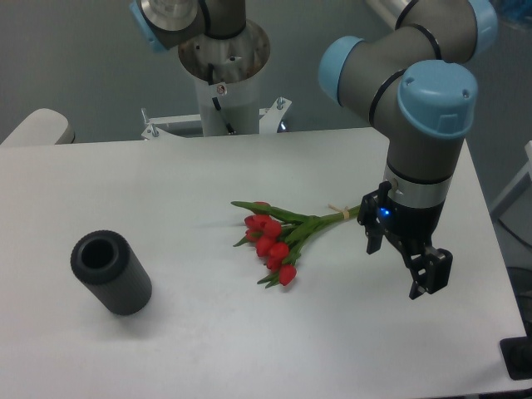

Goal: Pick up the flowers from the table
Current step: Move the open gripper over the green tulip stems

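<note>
The flowers [278, 237], red tulips with green stems and a pale band near the stem ends, lie on the white table [208, 349] right of its middle, heads toward the front left. My gripper [401, 262] hangs just right of the stem ends and well above them. The jaws stand apart and nothing is between them. The right finger [426, 278] is further to the front right.
A dark grey cylinder [110, 272] with an open top stands at the table's front left. The arm's white base column [223, 91] stands behind the far edge. The table's right edge is close to the gripper.
</note>
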